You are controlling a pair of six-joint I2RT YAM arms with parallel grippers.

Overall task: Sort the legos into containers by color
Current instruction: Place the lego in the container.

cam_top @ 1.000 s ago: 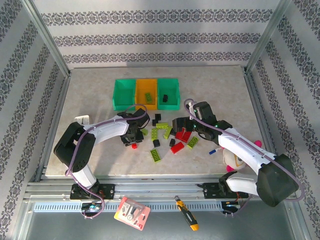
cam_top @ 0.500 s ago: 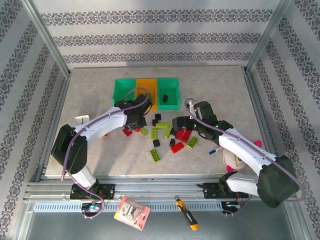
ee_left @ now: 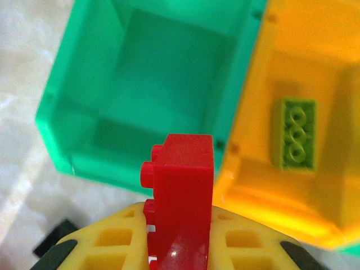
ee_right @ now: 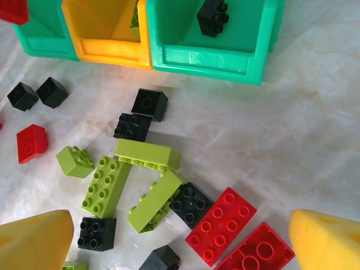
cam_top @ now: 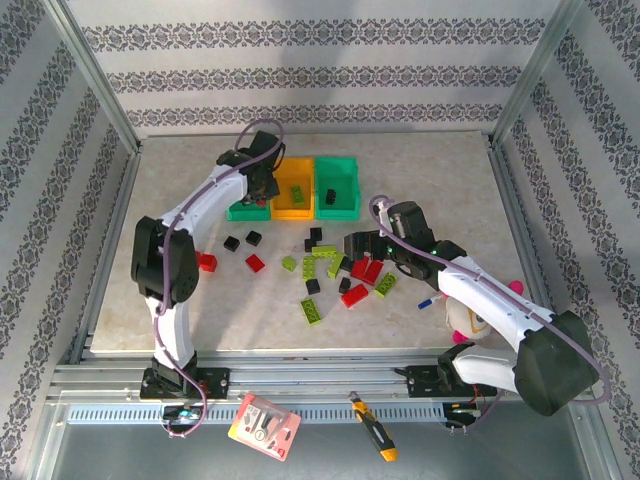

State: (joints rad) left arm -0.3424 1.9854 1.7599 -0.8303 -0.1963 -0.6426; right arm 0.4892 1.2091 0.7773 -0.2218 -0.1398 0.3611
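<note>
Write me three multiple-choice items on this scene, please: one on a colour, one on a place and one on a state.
1. What colour is the brick lying in the orange bin?
A red
B lime green
C black

2. Which bin holds the black brick?
A the left green bin
B the orange bin
C the right green bin

3. What state is the left gripper in?
A open and empty
B shut on a red brick
C shut on a marker pen

Answers:
1 B, a lime green brick lies on its floor.
2 C, the right wrist view shows it inside that bin.
3 B, the yellow fingers clamp the red brick on both sides.
</note>
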